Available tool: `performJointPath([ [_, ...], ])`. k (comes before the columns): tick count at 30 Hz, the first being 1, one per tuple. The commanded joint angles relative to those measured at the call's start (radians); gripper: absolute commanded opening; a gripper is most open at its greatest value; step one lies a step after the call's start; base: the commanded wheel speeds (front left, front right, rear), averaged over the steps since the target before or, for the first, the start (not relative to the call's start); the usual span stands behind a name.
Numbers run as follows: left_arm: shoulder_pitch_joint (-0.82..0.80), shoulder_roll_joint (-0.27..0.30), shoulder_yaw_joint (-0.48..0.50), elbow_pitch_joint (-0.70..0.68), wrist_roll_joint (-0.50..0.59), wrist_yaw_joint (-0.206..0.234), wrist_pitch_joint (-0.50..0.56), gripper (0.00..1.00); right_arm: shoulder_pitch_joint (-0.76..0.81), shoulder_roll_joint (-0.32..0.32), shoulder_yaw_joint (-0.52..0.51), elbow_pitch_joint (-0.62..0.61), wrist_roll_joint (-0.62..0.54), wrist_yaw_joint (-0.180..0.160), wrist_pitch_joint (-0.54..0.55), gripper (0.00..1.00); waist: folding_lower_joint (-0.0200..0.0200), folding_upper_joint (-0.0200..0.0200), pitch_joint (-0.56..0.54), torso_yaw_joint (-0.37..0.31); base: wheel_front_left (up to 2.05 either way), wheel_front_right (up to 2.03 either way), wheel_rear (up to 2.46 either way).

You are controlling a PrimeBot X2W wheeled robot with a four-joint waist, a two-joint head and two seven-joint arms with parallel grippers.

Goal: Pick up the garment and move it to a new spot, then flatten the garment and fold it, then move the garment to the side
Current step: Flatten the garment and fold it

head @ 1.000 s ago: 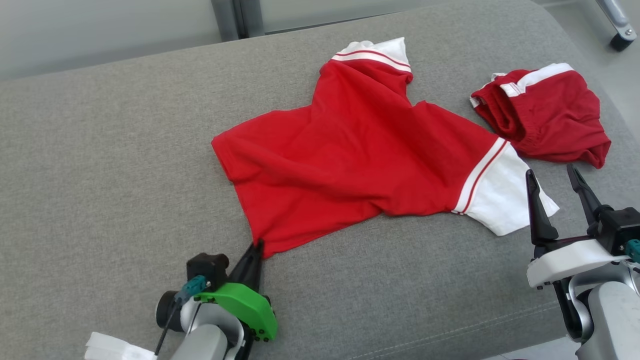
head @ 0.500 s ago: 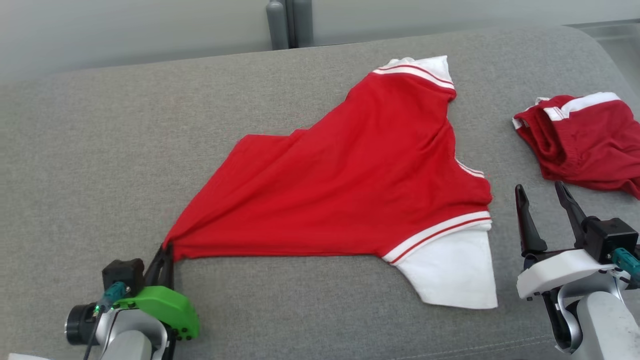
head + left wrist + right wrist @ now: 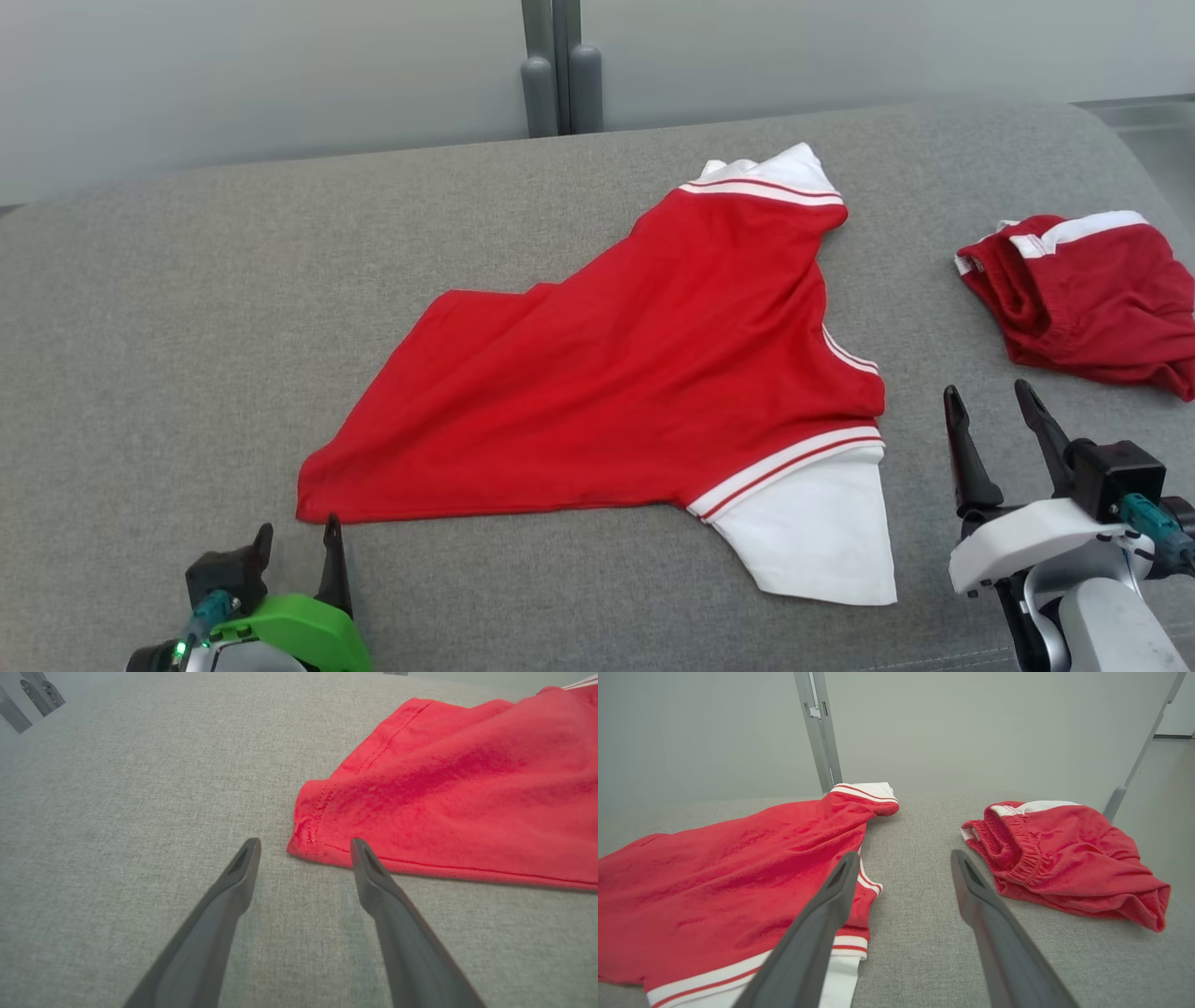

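Since about a second ago our left gripper [image 3: 298,525] is letting go of the red shirt [image 3: 616,373]: it was pinched on the hem corner [image 3: 317,826], and now its two fingers are standing spread, holding nothing, tips just short of that corner, which is lying flat on the grey cushion [image 3: 187,327]. Head camera is shifting too, so we are not counting the whole-scene slide as motion. Left arm is sitting low at the lower left of the head view, fingers pointing up toward the shirt. Our right gripper [image 3: 987,388] is hovering at the lower right, fingers parted and empty, aiming between the shirt's near white sleeve [image 3: 822,532] and the red shorts [image 3: 1092,299]. Shirt is lying spread mid-cushion, hem to our left, striped sleeves to the right, far sleeve [image 3: 766,173] reaching toward the back edge. Shorts are sitting bunched near the cushion's right edge, well apart from the shirt. We are seeing bare cushion left of the hem and a strip in front of it. Grey posts [image 3: 560,65] are standing behind the back edge.
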Motion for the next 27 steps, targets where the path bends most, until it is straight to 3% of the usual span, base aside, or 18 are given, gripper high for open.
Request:
performJointPath([
  [1, 0.018, -0.004, 0.008, -0.010, 0.011, 0.004, 0.001, 1.00, 0.015, 0.002, -0.001, 0.004, 0.005, -0.002, -0.003, 1.00, 0.0000, -0.0001, -0.022, -0.002, 0.00, 0.00, 0.00],
  [13, 0.173, -0.051, 0.061, -0.209, 0.085, 0.006, 0.001, 1.00, 0.092, 0.050, -0.011, 0.005, -0.003, -0.002, -0.003, 1.00, 0.0000, -0.0001, -0.100, 0.007, 0.00, 0.00, 0.00],
  [27, 0.230, -0.053, 0.029, -0.286, 0.079, 0.010, 0.001, 1.00, 0.139, 0.074, 0.006, 0.007, -0.010, -0.002, -0.003, 1.00, 0.0000, -0.0001, -0.129, 0.025, 0.00, 0.00, 0.00],
])
